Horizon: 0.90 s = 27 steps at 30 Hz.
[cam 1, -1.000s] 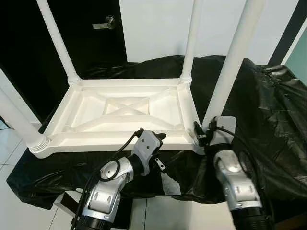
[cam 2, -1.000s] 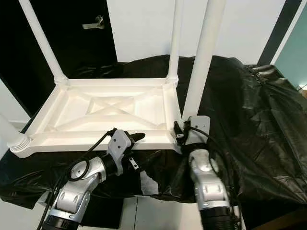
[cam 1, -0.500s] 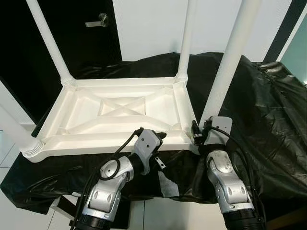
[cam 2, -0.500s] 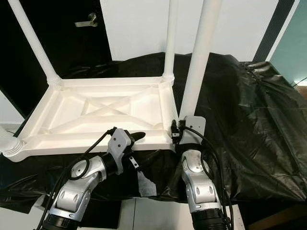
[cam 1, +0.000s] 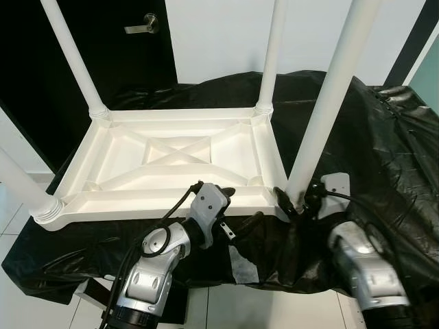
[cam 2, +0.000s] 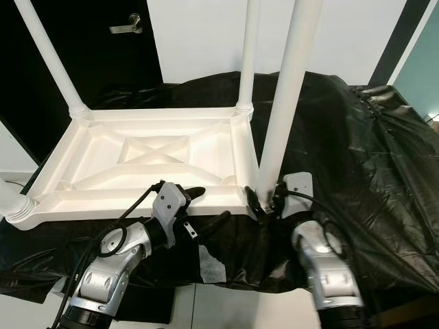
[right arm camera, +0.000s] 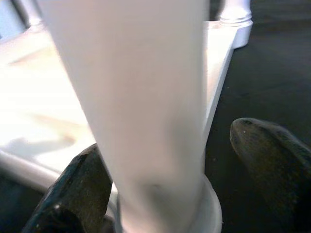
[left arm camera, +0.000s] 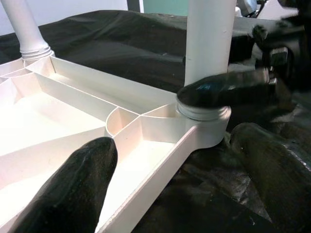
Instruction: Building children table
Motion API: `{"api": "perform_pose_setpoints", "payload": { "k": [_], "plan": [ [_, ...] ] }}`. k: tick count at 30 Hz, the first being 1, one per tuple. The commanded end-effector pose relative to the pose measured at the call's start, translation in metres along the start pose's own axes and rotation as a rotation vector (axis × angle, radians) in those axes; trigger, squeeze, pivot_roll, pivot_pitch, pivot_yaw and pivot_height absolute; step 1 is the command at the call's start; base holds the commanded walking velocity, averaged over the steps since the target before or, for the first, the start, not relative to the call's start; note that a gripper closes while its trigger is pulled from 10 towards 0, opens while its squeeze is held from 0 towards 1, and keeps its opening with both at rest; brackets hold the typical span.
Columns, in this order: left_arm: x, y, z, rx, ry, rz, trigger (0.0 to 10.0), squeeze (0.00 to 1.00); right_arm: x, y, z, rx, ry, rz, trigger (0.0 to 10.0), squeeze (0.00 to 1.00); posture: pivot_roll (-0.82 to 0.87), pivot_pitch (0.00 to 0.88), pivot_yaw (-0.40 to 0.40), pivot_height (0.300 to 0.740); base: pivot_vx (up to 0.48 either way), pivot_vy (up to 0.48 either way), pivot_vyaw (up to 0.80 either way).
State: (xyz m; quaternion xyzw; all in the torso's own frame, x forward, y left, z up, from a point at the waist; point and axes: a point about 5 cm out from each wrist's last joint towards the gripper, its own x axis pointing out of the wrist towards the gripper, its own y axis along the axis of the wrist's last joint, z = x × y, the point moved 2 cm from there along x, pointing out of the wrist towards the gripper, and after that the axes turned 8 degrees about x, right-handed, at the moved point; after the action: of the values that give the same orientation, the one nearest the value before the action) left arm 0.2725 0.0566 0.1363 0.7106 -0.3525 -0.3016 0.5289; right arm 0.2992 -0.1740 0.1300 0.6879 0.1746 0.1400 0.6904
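A white plastic children's table (cam 1: 178, 161) lies upside down on a surface draped in crinkled black plastic sheeting (cam 1: 391, 157), its ribbed underside with an X-shaped brace facing up. Four white legs stand up from its corners: the far left leg (cam 1: 72, 58), the far right leg (cam 1: 269, 55), the near left leg (cam 1: 20, 181) and the near right leg (cam 1: 326, 103), which rises out of the top of the picture.

The right claw (cam 2: 267, 203) is at the foot of the near right leg, just above the corner socket. In the right wrist view one black finger (right arm camera: 80, 189) lies against the leg on one side, while the other finger (right arm camera: 272, 150) stands a little off it on the other, so the claw sits around the leg in a loose, unclenched hold. From the left wrist view a black finger (left arm camera: 228, 90) presses across the leg just above its threaded collar.

The left claw (cam 1: 240, 205) is at the near edge of the upturned table, left of that same corner. Its fingers are spread apart: one finger (left arm camera: 73, 189) rests over the inside of the frame, the other (left arm camera: 272, 165) is outside above the black sheeting, with the rim between them; whether either touches the rim is hard to tell.

Behind the table are a dark door with a metal lever handle (cam 1: 143, 26) and a white wall (cam 1: 219, 38). Pale floor tiles (cam 1: 14, 219) show at the lower left.
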Motion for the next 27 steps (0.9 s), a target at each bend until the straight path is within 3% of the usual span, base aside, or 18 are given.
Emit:
{"api": "perform_pose_setpoints", "payload": {
  "k": [1,4,9,11,12,13,15,16,23,24,25,26,27],
  "plan": [
    [0.0,0.0,-0.007,0.005,0.071,-0.012,10.0,0.0,0.004,0.003,-0.003,-0.005,0.089,-0.003,10.0,0.0,-0.03,0.0,0.008,0.74,0.0,0.0,0.0],
    [0.0,0.001,-0.007,0.005,0.07,-0.011,10.0,0.0,0.007,0.003,-0.004,-0.021,0.134,-0.023,10.0,0.0,-0.03,0.0,0.013,0.74,0.0,0.0,0.0],
    [0.002,0.002,-0.01,0.013,0.069,-0.007,10.0,0.0,0.028,0.006,-0.013,-0.1,0.296,-0.07,10.0,0.0,-0.02,0.0,0.014,0.74,0.0,0.0,0.0],
    [0.002,0.002,-0.01,0.013,0.069,-0.007,10.0,0.0,0.028,0.006,-0.013,-0.1,0.296,-0.07,10.0,0.0,-0.02,0.0,0.014,0.74,0.0,0.0,0.0],
    [0.002,0.003,-0.01,0.015,0.071,-0.007,10.0,0.0,0.032,0.006,-0.014,-0.124,0.315,-0.08,4.2,0.0,-0.01,0.0,0.006,0.74,0.0,0.0,0.0],
    [0.001,0.003,-0.011,0.017,0.076,-0.006,10.0,0.0,0.034,0.003,-0.014,-0.163,0.329,-0.102,1.6,0.0,-0.01,0.0,0.001,0.74,0.0,0.0,0.0],
    [0.001,0.003,-0.011,0.017,0.076,-0.006,10.0,0.0,0.034,0.003,-0.014,-0.163,0.329,-0.102,1.6,0.0,-0.01,0.0,0.001,0.74,0.0,0.0,0.0],
    [0.001,0.003,-0.012,0.017,0.083,-0.007,10.0,0.0,0.034,0.0,-0.014,-0.174,0.336,-0.12,0.0,0.0,0.0,0.0,-0.007,0.74,0.0,0.0,0.0],
    [-0.001,0.002,-0.01,0.012,0.096,-0.01,10.0,0.0,0.026,-0.01,-0.008,-0.161,0.327,-0.164,0.0,0.0,0.0,0.0,-0.011,0.74,0.0,0.0,0.0],
    [-0.001,0.002,-0.01,0.009,0.096,-0.01,10.0,0.0,0.023,-0.015,-0.005,-0.16,0.298,-0.183,2.7,0.0,0.0,0.0,-0.011,0.74,0.0,0.0,0.0],
    [-0.001,0.002,-0.009,0.008,0.096,-0.01,10.0,0.0,0.022,-0.018,-0.004,-0.161,0.28,-0.196,2.7,0.0,0.0,0.0,-0.011,0.74,0.0,0.0,0.0],
    [-0.001,0.002,-0.009,0.007,0.094,-0.01,10.0,0.0,0.021,-0.023,-0.002,-0.153,0.221,-0.205,10.0,0.0,-0.01,0.0,-0.01,0.74,0.0,0.0,0.0],
    [-0.001,0.002,-0.009,0.007,0.094,-0.01,10.0,0.0,0.021,-0.023,-0.002,-0.153,0.221,-0.205,10.0,0.0,-0.01,0.0,-0.01,0.74,0.0,0.0,0.0]
  ]
}}
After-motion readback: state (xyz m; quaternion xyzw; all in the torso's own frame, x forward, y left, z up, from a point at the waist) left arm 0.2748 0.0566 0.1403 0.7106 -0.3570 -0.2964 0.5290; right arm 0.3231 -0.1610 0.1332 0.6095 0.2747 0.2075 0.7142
